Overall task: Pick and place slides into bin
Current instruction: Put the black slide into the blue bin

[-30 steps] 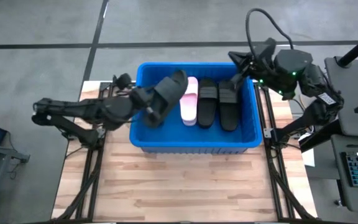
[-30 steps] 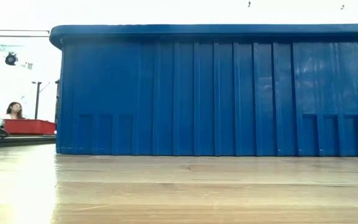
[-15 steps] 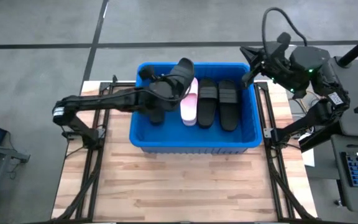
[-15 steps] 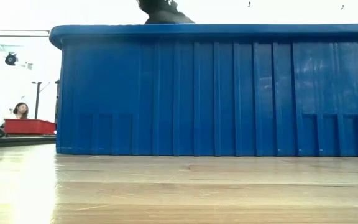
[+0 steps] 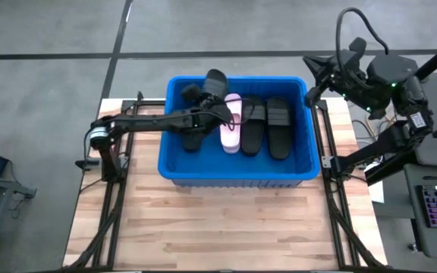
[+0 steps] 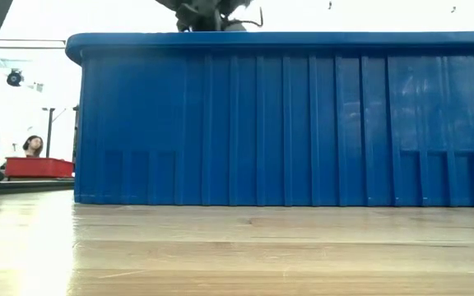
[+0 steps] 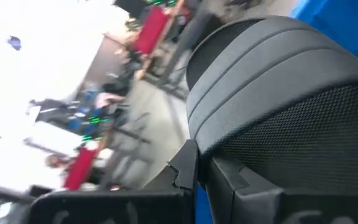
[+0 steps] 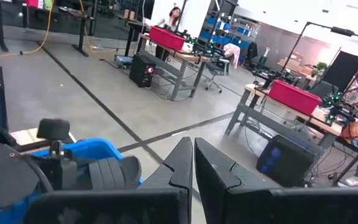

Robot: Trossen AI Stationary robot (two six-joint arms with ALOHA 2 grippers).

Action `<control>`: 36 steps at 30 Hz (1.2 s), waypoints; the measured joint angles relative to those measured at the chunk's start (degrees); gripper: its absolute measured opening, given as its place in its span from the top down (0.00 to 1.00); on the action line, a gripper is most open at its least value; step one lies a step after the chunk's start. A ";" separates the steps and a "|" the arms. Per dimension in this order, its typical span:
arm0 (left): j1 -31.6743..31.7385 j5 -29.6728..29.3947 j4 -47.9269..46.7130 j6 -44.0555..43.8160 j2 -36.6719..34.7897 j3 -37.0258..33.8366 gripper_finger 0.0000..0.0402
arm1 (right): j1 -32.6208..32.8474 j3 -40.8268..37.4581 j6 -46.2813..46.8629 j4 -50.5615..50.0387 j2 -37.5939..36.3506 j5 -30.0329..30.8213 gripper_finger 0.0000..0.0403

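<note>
Black slide [image 5: 215,82] clamped in left fingers [image 5: 220,111] over bin [image 5: 237,176].

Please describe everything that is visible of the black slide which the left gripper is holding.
The held black slide is a dark, rubber-looking sandal with a wide strap; the left wrist view shows ridges across the strap and a fine dotted texture. The left gripper is shut on it and holds it tilted in the air over the far part of the blue bin, next to the pink slide lying inside. Whether it touches anything else cannot be told.
</note>
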 joint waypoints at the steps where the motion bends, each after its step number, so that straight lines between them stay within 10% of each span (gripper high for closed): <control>1: -0.04 -1.50 -0.51 0.00 0.35 0.00 1.00 | 0.00 0.00 0.00 -0.47 -0.14 0.00 0.98; 8: 0.07 -2.23 -5.42 -1.69 1.67 -0.13 1.00 | -0.02 -0.02 0.22 -2.73 -0.73 0.00 0.98; 16: 1.30 10.21 -28.65 -29.10 1.44 -0.06 1.00 | -0.02 0.00 -0.70 -3.82 -0.81 0.00 0.98; 36: 4.02 8.15 -42.57 -49.60 4.88 -5.10 1.00 | -0.11 -0.02 -2.86 -3.75 -0.90 0.90 0.98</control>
